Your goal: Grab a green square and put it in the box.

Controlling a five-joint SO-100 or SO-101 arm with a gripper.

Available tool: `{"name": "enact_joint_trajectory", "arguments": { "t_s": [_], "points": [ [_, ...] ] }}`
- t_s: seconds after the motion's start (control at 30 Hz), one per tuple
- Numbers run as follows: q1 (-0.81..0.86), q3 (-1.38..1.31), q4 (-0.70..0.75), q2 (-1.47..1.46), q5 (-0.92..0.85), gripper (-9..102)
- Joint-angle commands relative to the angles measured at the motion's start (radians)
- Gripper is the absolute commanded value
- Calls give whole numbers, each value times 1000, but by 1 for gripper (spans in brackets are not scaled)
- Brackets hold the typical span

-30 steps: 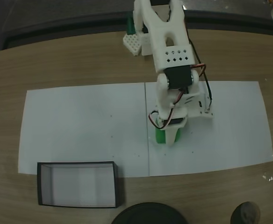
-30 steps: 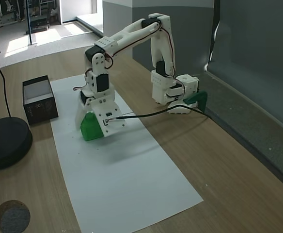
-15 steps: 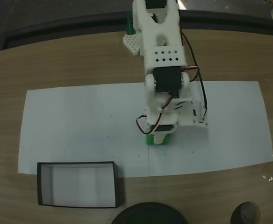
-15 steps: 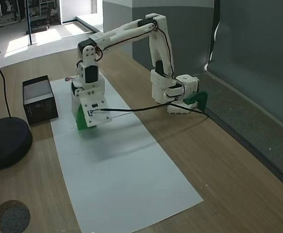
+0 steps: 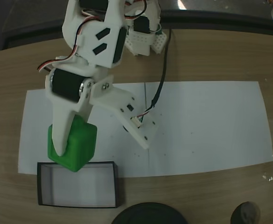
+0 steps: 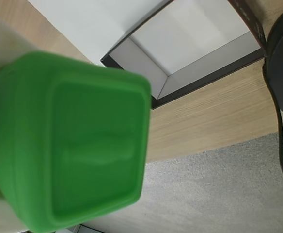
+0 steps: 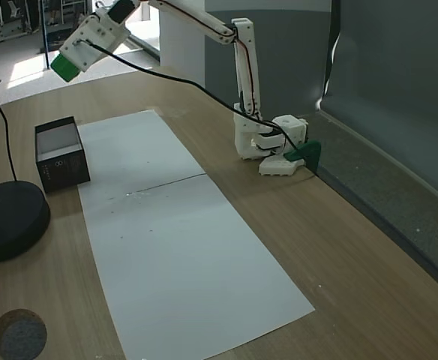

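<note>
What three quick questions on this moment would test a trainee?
1. True or false: the cube rests on the paper.
2. The hand is: A open, B shut on the cube, C shut on nothing.
3. What lies in the box?

Key: 1 false, it is held high above the table. 2 B. 3 Nothing; its white floor is bare in a fixed view and the wrist view.

white printed arm [image 5: 96, 37] with black servos, a black cable [image 5: 161, 77], small screws and a dark green base piece [image 7: 310, 152].
</note>
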Motion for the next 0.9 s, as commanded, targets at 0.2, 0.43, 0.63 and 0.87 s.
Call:
{"name": "enact_joint_trajectory", "arguments": {
  "t_s": [0.2,0.43,0.63,0.87],
  "points": [
    [21,-15,-210,-311,3,10],
    [44,-17,-265,-411,2,10],
    [44,-17,-265,-445,-6,13],
    [48,-15,-233,-436,2,32]
  ]
}}
